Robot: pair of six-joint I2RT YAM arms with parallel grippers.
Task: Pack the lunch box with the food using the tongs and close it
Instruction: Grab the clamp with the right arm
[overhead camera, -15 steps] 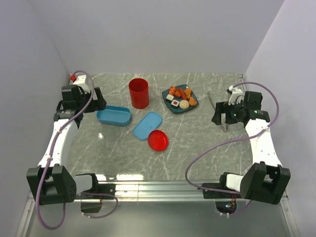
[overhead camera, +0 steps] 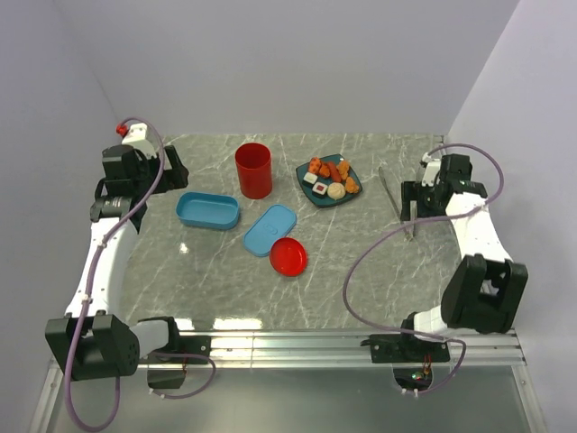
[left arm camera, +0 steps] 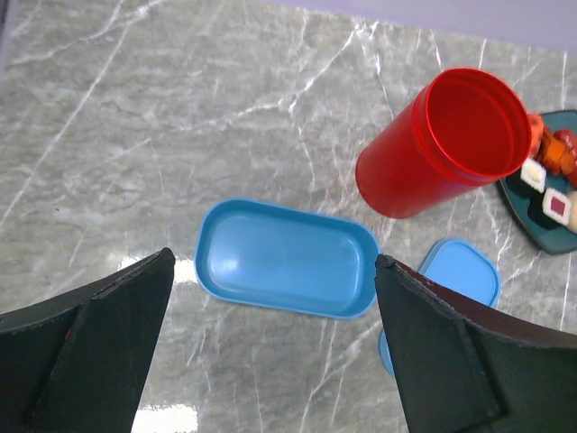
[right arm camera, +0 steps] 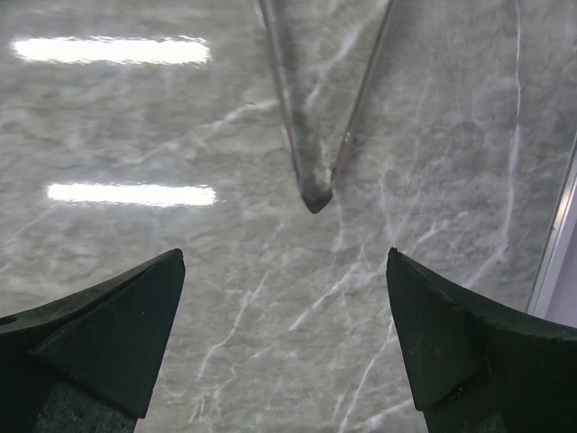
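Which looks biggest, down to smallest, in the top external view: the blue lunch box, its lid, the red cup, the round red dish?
1. Blue lunch box and its lid: too alike to rank.
2. Red cup, slightly smaller.
3. Round red dish, smallest.

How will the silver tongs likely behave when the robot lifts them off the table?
The tongs look smooth and shiny, so they may slip between the fingers. They lie thin and flat on the table, so gripping them is probably hard. Their two slim arms, joined at one end, likely flex when squeezed.
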